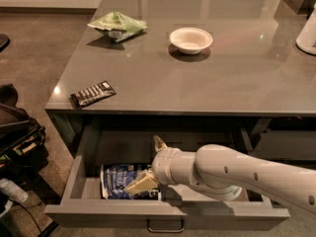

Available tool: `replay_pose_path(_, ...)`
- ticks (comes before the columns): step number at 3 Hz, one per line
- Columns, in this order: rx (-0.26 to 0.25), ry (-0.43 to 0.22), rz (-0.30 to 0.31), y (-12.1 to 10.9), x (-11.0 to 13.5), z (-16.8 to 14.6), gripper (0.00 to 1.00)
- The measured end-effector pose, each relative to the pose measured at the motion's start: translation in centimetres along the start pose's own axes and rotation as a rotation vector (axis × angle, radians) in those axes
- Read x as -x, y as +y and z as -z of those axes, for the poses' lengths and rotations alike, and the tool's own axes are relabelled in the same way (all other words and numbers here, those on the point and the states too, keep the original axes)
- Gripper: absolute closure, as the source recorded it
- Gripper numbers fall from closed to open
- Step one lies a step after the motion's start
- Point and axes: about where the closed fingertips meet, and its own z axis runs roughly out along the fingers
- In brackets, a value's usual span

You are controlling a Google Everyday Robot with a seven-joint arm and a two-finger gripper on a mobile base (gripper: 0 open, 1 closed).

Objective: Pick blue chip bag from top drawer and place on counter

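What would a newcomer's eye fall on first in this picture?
The white robot arm reaches into the open top drawer, its gripper spread open over the blue chip bag at the drawer's left. Up on the counter sit a white bowl, a green bag and a dark striped wrapper.

Glossy grey counter carries a crumpled light green bag far-left, white round bowl mid-back, black striped wrapper front-left; gripper below front edge.

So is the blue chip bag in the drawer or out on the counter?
In. The blue chip bag lies inside the pulled-out top drawer, below the counter; the open gripper is over its right end.
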Motion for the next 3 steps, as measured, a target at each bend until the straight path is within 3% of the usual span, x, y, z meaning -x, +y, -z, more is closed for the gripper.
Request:
replay_pose_path(1,0.0,0.0,-0.001,0.1,0.0,0.0,0.0)
replay_pose_path(3,0.0,0.059,0.023,2.0,-0.8,-1.1,0.0)
